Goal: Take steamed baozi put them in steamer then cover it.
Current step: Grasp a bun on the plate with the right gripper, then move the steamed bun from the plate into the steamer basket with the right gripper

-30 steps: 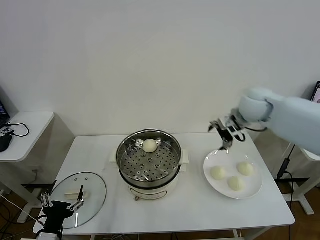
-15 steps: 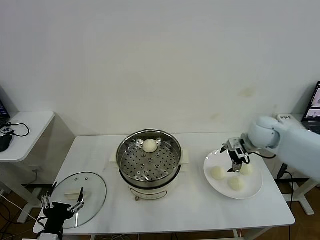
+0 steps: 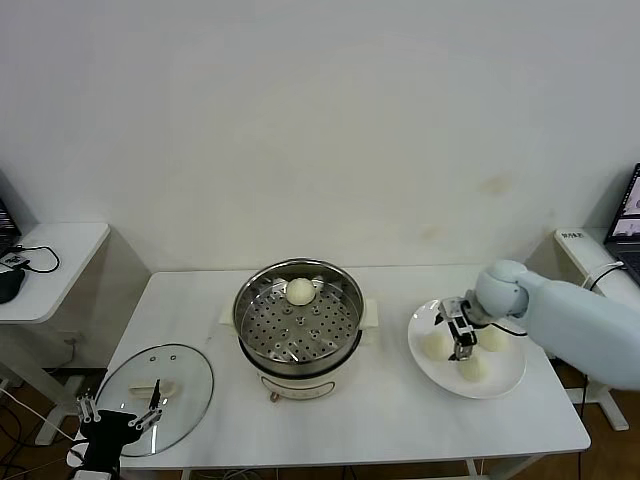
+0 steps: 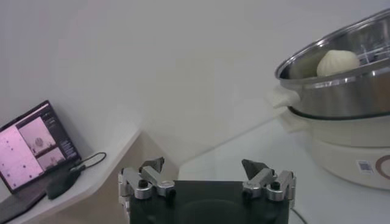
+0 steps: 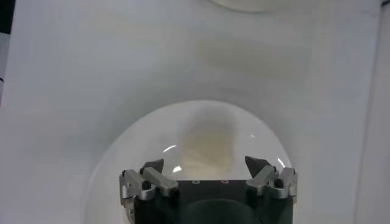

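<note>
White table [image 3: 400, 400]; head and left wrist views show laptops [image 4: 33, 152]

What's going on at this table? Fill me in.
The right gripper, open, hangs just above the flat white plate, which holds three cream-white baozi buns. One more bun already lies on the perforated tray of the round stainless-steel steamer. The clear glass lid lies on the white table beside the steamer, and the left gripper waits open at the lid's near edge.
</note>
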Robot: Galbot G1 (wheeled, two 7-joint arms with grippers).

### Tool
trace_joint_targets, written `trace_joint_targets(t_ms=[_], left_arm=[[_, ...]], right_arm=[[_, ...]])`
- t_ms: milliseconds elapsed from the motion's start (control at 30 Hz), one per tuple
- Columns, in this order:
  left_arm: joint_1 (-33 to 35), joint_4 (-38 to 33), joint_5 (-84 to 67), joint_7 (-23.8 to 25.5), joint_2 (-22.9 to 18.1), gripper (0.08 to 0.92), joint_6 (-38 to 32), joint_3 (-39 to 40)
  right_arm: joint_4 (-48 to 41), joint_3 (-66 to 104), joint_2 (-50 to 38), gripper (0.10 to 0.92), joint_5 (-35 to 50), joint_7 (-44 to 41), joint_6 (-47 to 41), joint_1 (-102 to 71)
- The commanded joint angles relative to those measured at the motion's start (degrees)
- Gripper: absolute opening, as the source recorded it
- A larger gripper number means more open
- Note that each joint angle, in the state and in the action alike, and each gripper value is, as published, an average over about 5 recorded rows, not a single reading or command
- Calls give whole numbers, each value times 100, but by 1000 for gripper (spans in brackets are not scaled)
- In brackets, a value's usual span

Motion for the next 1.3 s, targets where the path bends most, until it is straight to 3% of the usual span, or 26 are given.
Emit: trace_joint_targets(t_ms=[33,333,700,1033,1300], left_arm=[[-1,9,-1,-1,2,823,-8,-9],[-39,80,7,1,-13,823,-7,-7],[-35,65,6,-3,-33,823,-11,-10],[-22,-12,0,-4,-25,823,-16,-13],[-30,-103,4,-1,2,823,-13,30]], right_arm=[[-725,304,472,823,-260,7,37,-408],[-1024,422,677,808,-442,-40,48,-428],[-898,454,598,622,-394,-225,-35,-304],[-53,217,-104,611,302,-357,-245,582],[458,-750,-415,618,1184,-351,-371,2421]])
